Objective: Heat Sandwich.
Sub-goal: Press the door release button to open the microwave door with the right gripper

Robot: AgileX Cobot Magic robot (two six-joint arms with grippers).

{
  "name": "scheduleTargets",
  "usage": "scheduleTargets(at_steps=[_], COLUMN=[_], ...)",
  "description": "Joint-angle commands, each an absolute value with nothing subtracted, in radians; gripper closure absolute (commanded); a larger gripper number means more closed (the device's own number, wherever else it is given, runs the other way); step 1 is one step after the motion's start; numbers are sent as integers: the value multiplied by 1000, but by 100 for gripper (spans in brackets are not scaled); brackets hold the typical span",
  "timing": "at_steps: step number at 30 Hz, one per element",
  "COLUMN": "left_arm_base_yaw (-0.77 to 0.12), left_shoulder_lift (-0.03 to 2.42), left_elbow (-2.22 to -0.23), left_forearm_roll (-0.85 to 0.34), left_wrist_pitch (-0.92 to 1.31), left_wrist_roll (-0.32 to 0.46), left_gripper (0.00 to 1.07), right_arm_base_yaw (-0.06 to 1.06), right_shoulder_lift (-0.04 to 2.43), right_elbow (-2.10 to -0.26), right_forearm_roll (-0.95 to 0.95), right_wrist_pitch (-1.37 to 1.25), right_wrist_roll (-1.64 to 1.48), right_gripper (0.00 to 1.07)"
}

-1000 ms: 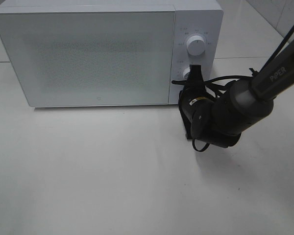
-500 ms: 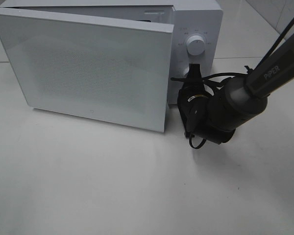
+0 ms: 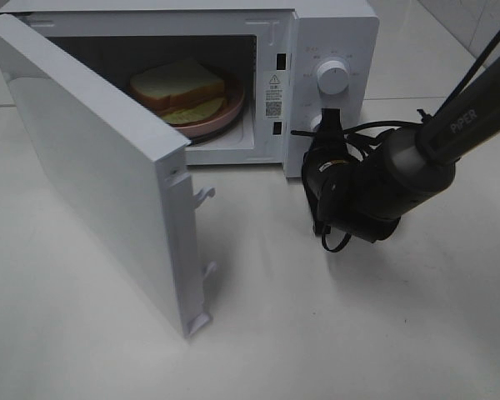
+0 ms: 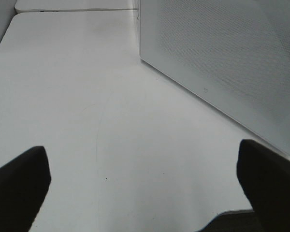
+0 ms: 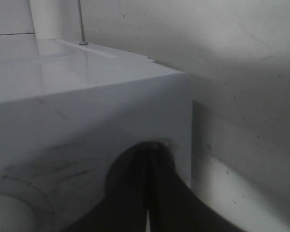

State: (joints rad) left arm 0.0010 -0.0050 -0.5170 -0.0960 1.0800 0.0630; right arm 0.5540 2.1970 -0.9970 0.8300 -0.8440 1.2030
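One sandwich (image 3: 179, 82) sits on one pink plate (image 3: 230, 110) inside the one microwave (image 3: 337, 33); door (image 3: 100, 183) stands wide open to the left, so it's reachable. Right claw (image 3: 332, 125) is pressed together like a poking finger against the panel below the upper knob (image 3: 332, 77), two knobs total, lower one mostly hidden. Left claw (image 4: 142, 159) is spread, holding nothing, over the surface (image 4: 87, 96) facing the door's outside; parked, I'd guess.

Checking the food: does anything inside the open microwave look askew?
The sandwich sits unevenly on the pink plate: the bread tilts and a pale green layer pokes out in front. Otherwise nothing stands out.
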Motion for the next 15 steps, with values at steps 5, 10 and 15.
scheduleTargets(at_steps=[5, 10, 15], left_arm_base_yaw=[2, 2, 2], left_shoulder_lift=[-10, -10, -10], left_elbow=[-517, -517, -517], left_forearm_roll=[-104, -104, -104], left_wrist_pitch=[1075, 1075, 1075], left_wrist_roll=[61, 61, 61], left_gripper=[9, 9, 9], right_arm_base_yaw=[523, 530, 545], right_shoulder_lift=[2159, 2143, 2140], right_elbow=[-1068, -1028, -989], right_forearm_roll=[744, 768, 768], right_wrist_pitch=[-946, -926, -908], right_wrist_roll=[1195, 1190, 1193], right_gripper=[107, 107, 107])
